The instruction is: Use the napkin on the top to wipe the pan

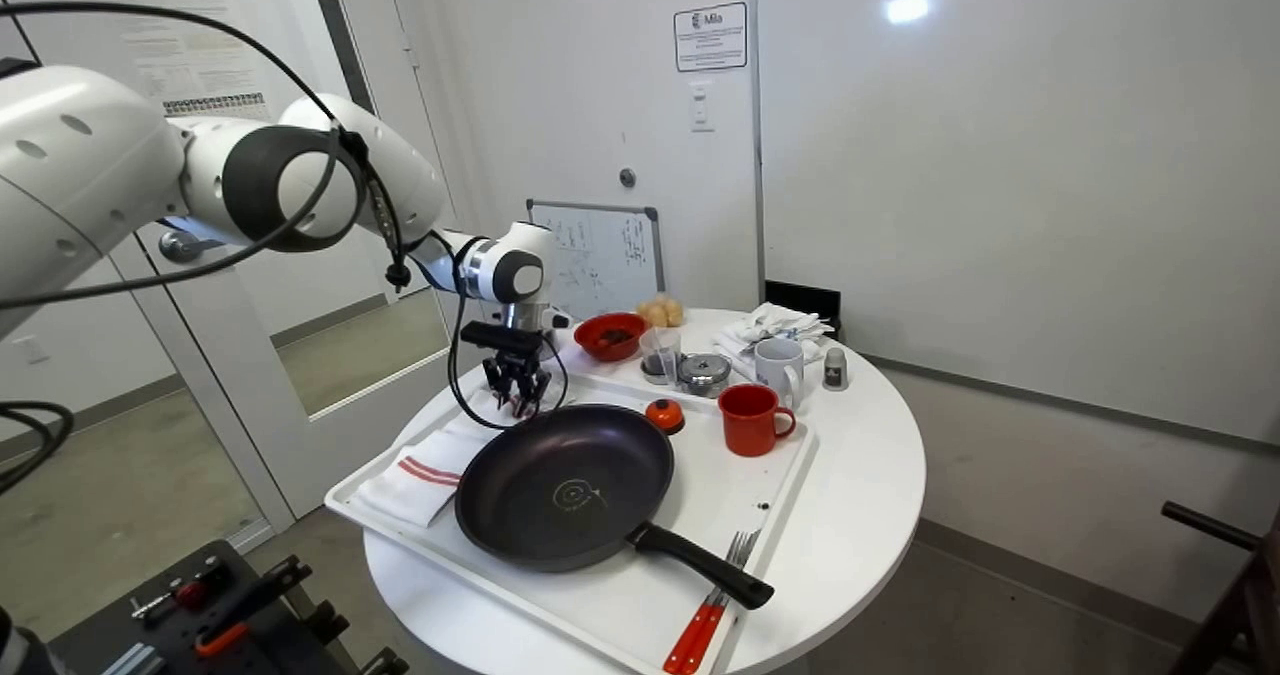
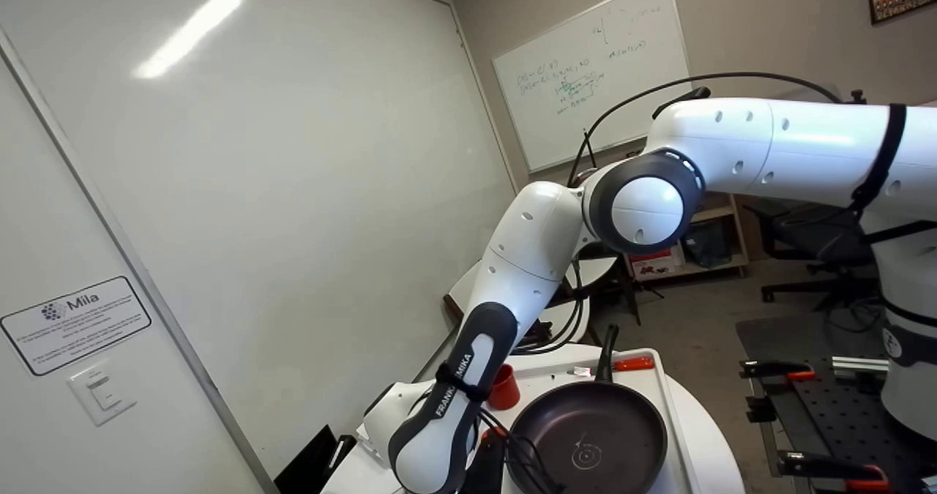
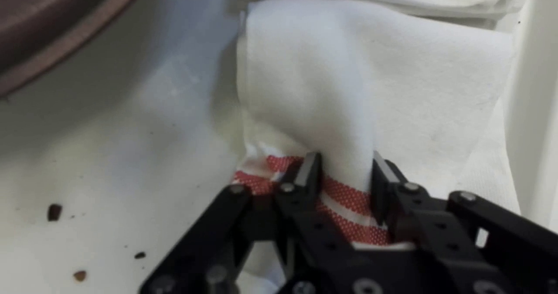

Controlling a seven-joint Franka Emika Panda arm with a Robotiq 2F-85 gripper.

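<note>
Hand (image 3: 346, 166) partway closed — a fold of red-striped napkin (image 3: 375, 93) gripped between its fingers (image 3: 309, 170)

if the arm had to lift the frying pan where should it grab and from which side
Probably by the handle, around mid-length, from above. It's a slim bar jutting from the wide round pan, so the hand, once free of the napkin, could straddle it. It crosses over the red-handled cutlery, so keep the grip shallow.

The arm (image 1: 300, 177) reaches outward, claw (image 3: 346, 167) pointing down (its fingers (image 3: 308, 170) slightly apart).
</note>
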